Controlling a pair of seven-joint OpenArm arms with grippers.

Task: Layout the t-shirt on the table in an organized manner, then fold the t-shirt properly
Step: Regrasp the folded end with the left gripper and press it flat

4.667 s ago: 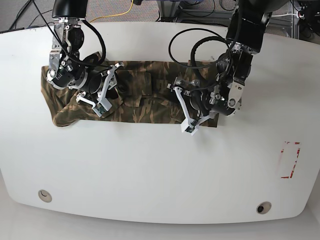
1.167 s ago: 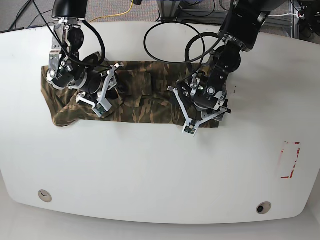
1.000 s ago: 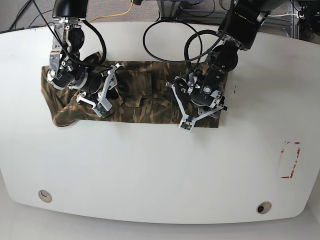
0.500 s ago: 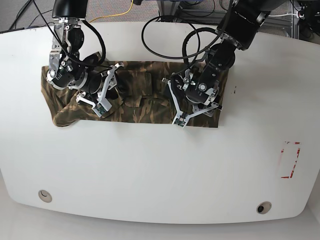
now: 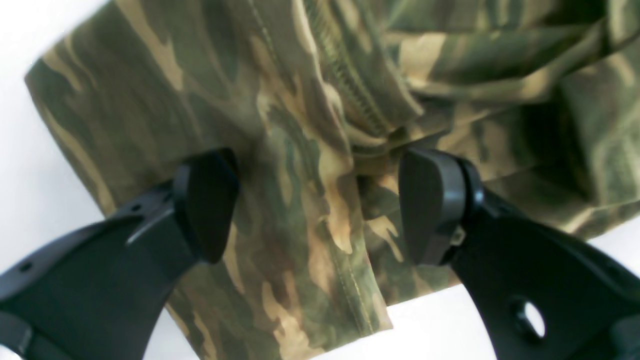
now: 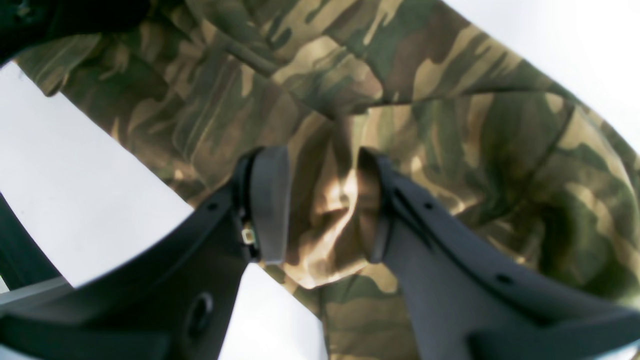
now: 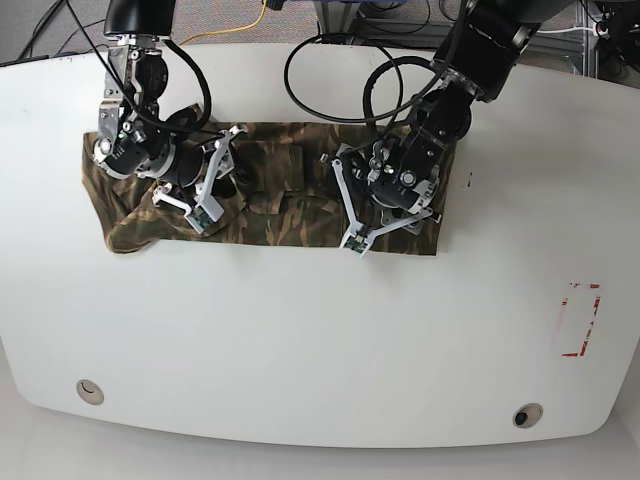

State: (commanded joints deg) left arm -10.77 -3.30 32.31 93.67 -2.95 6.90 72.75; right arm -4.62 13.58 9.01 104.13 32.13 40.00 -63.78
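The t-shirt [image 7: 270, 195] lies stretched in a long camouflage band across the far half of the white surface [image 7: 320, 340], well apart from the red-marked rectangle [image 7: 580, 320] near the surface's right edge in the base view. Taking the t-shirt as the landmark, both arms come down onto it from its far side, and the two grommet holes [image 7: 90, 390] sit close to the near edge of the surface, well clear of the cloth.

The left end effector [image 7: 385, 200] sits over the right-hand part of the t-shirt in the base view, just above its near hem. In the left wrist view this end effector [image 5: 320, 205] has its black fingers [image 5: 207, 202] spread wide apart, with a seam ridge and folds of the t-shirt [image 5: 320, 125] lying between them; the pads stand clear of each other and do not pinch the cloth. A corner of the shirt's hem shows below, with bare white surface [image 5: 30, 150] on either side.

The right end effector [image 7: 200, 185] rests on the left-hand part of the t-shirt, where the cloth bunches and one corner droops toward the near side. In the right wrist view this end effector [image 6: 320, 215] has its fingers [image 6: 270, 205] drawn fairly near together around a raised tuck of the t-shirt [image 6: 400, 100], but the pads stand apart and do not press the fabric.
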